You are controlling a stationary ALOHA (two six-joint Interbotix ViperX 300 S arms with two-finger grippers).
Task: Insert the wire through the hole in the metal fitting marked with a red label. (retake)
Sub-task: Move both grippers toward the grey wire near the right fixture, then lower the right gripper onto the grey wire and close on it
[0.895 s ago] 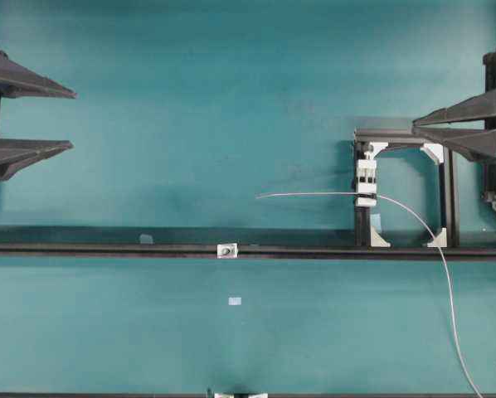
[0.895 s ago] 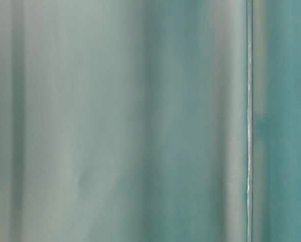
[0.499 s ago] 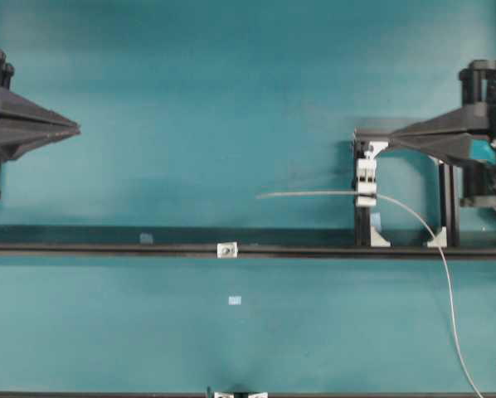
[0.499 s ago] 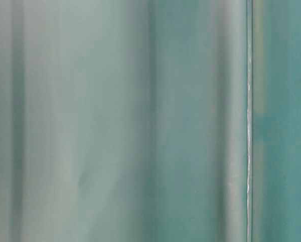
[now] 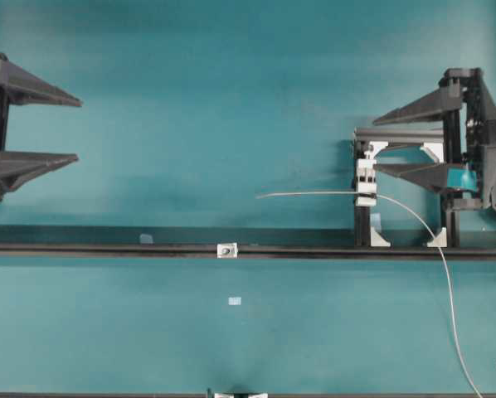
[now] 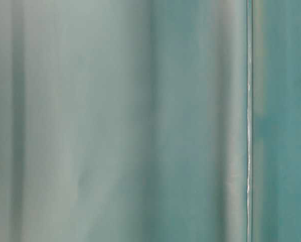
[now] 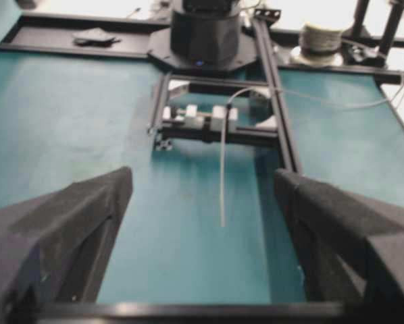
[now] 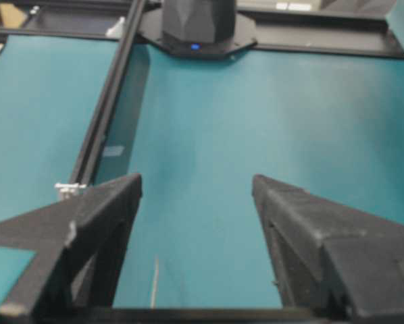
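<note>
Mat centre (image 5: 231, 124) open; black rail (image 5: 107, 248) crosses; frame (image 5: 401, 133) blocks right.

Left gripper (image 5: 74, 128) sits at the left edge of the overhead view, jaws spread wide, nothing between them. Right gripper (image 5: 374, 143) at the right edge, jaws likewise wide apart, empty, fingertips pointing inward.

No readable text, labels, brands or numbers on any surface, blurred table-level view included
</note>
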